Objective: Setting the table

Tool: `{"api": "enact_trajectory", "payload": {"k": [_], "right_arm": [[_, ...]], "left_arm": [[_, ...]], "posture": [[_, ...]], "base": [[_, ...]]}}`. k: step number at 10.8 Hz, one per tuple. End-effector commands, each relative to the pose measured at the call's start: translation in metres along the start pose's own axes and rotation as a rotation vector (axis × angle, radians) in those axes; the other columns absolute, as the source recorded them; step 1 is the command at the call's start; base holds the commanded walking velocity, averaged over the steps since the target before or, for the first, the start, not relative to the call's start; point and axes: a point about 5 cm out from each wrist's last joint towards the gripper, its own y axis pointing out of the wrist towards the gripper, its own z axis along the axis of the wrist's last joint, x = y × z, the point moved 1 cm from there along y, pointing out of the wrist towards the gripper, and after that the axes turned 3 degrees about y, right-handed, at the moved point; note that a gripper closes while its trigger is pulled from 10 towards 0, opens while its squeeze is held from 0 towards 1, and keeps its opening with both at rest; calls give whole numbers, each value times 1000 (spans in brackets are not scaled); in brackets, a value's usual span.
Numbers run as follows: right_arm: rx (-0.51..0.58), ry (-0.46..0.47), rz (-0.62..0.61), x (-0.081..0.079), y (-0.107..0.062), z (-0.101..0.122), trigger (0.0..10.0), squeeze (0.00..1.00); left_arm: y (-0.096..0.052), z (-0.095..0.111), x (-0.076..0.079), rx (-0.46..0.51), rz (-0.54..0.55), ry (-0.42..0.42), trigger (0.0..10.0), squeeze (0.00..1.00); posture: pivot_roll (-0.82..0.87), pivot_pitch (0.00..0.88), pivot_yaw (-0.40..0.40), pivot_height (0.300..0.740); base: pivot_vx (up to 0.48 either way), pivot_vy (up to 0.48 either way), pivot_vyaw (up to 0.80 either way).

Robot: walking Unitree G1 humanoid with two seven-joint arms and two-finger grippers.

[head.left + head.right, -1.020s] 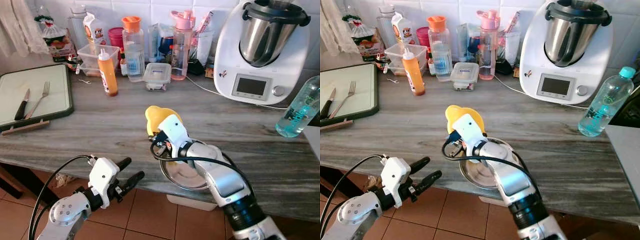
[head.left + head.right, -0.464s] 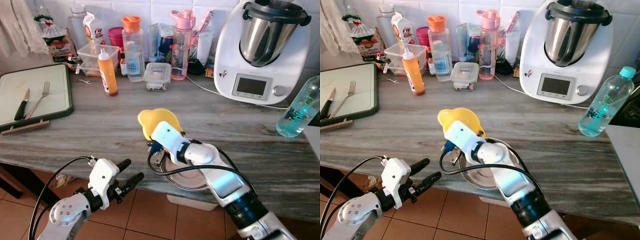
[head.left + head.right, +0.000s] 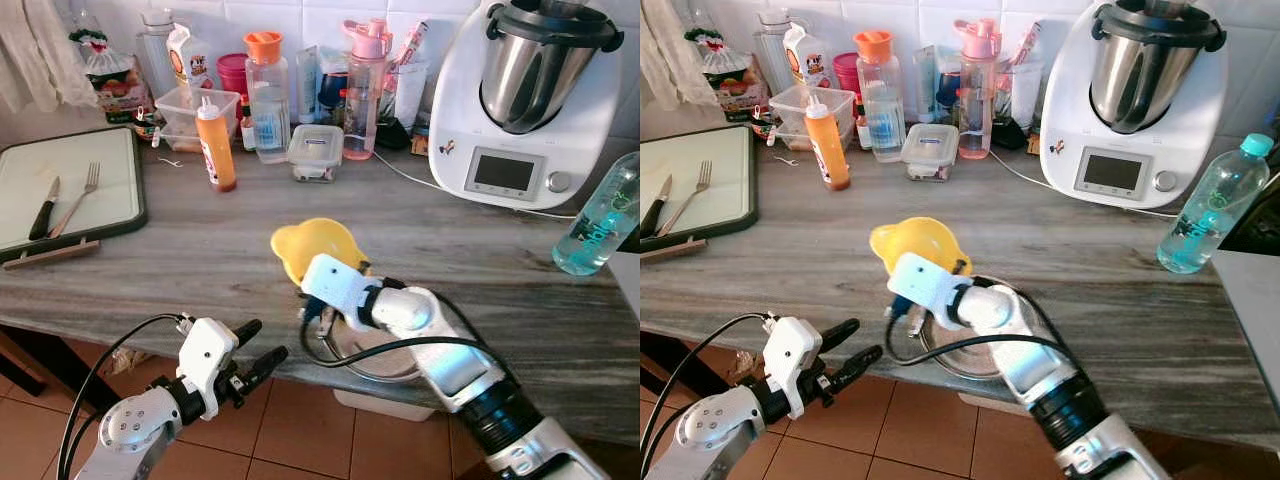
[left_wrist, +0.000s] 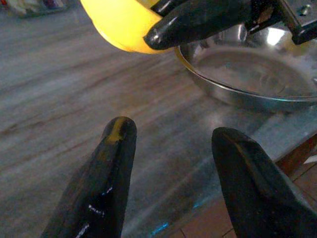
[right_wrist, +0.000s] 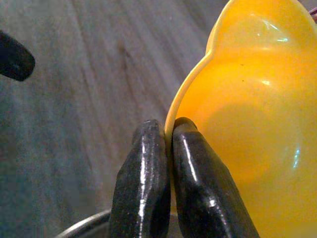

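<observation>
Grey veined stone makes the countertop (image 3: 180,250), which carries everything. At its back right corner stands a white kitchen machine (image 3: 528,100) with a steel jug. At the left edge lies a green-rimmed cutting board (image 3: 60,190), and on it a fork (image 3: 80,197) and a black-handled knife (image 3: 44,210). A clear blue water bottle (image 3: 600,215) stands at the right edge. Along the back edge are several bottles and boxes, among them an orange sauce bottle (image 3: 215,145).

At the front edge, near the middle, a steel bowl (image 4: 252,74) sits on the surface. Just above its rim the right gripper (image 5: 166,148) holds a yellow bowl (image 3: 315,245). This bowl is smooth glossy plastic with a wavy, lobed rim; it is tilted on its side, off the surface, with the opening toward the right arm. The two black fingers (image 5: 143,183) are pressed together on its thin rim, one inside and one outside.

The left gripper (image 3: 255,365) hangs before the front edge, slightly higher than the surface, with its fingers spread and holding nothing.
</observation>
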Motion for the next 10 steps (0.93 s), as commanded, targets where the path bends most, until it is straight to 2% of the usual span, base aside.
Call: {"api": "enact_trajectory", "payload": {"k": [1,2,3,4,5,6,10], "right_arm": [[16,-37,3,6,0,7,10000,0],[13,-42,11,7,0,6,10000,0],[11,-44,17,6,0,5,10000,67],[12,-43,30,5,1,5,10000,243],[16,-44,38,3,1,5,10000,549],[11,-53,44,1,2,3,10000,1000],[-3,-51,30,2,2,-2,10000,1000]], "left_arm": [[-2,-2,0,-14,-8,-3,10000,0],[-2,-2,0,-18,-11,-4,10000,0],[-2,-2,0,-21,-13,-5,10000,0],[-2,-2,0,-22,-12,-6,10000,0],[-2,-2,-1,-22,-12,-6,10000,0],[-2,-3,-1,-27,-10,-11,10000,0],[-3,-3,-1,-33,-12,-9,10000,0]], "posture": [[69,28,-6,740],[70,28,-5,740],[70,28,-5,740],[70,28,-5,740],[72,29,-5,740],[73,28,-5,740],[71,29,-3,740]], "base": [[0,0,0],[0,0,0],[0,0,0],[0,0,0],[0,0,0],[0,0,0],[0,0,0]]}}
